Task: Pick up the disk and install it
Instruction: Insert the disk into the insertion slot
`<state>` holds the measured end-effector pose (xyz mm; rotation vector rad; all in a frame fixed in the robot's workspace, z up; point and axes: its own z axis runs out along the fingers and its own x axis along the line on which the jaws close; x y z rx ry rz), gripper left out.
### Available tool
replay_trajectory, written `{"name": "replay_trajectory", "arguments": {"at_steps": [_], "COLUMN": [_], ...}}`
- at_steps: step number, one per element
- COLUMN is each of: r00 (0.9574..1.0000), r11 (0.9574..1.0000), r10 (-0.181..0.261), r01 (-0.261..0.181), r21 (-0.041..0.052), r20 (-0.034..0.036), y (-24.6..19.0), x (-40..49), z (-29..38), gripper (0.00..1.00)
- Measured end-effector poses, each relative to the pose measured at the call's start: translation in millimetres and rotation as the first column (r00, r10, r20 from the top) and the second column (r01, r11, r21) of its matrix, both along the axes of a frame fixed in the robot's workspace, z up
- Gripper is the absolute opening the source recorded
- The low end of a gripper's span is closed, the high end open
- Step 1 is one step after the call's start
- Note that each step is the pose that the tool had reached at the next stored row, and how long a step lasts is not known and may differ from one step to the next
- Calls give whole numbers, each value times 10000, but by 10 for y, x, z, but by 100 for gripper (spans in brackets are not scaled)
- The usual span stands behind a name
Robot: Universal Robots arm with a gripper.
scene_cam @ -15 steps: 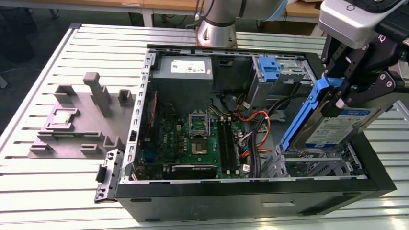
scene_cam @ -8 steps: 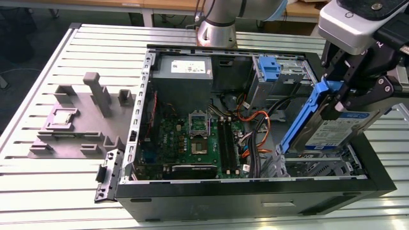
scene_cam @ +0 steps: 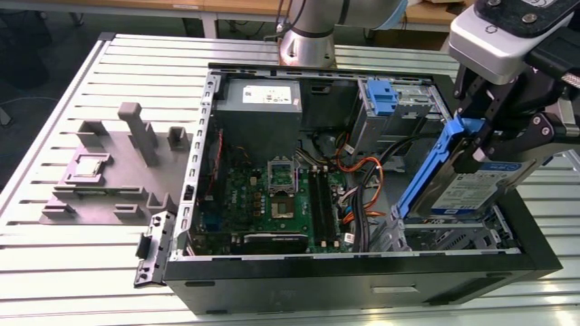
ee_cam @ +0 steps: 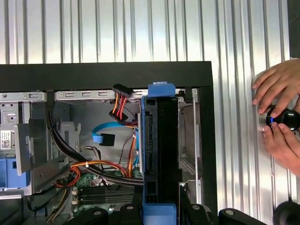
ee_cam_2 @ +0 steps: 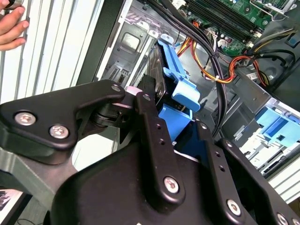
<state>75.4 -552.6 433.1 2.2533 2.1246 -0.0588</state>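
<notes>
The disk (scene_cam: 477, 189), a grey drive with a white-and-blue label in a blue bracket (scene_cam: 433, 161), stands on edge and tilted over the front corner of the open computer case (scene_cam: 363, 275) on the exterior view's right. My gripper (scene_cam: 482, 146) is shut on its upper part. Its lower end sits at the mouth of the metal drive bay (scene_cam: 453, 234). In the first wrist view the disk (ee_cam: 161, 150) is edge-on, running from my gripper (ee_cam: 161, 210) to the case wall. In the second wrist view my black fingers (ee_cam_2: 151, 119) clamp the blue-framed disk (ee_cam_2: 177, 89).
Inside the case are the motherboard (scene_cam: 272, 197), a grey power-supply box (scene_cam: 261, 95), a silver cage with a blue latch (scene_cam: 385, 98) and orange and black cables (scene_cam: 367, 170). A grey fixture (scene_cam: 109, 170) lies beside the case. A person's hands (ee_cam: 279, 117) hold a knob on the slatted table.
</notes>
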Motion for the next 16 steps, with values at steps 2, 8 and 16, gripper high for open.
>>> {"name": "replay_trajectory", "arguments": {"at_steps": [2,8,16], "r00": [10000,10000,10000], "r11": [10000,10000,9999], "r10": [0,1,2], "r01": [0,-1,-2], "r21": [0,1,106], "r20": [0,0,0], "y": [-1,-3,-3], "x": [0,0,0], "z": [-8,-18,-18], "gripper": [37,37,37]}}
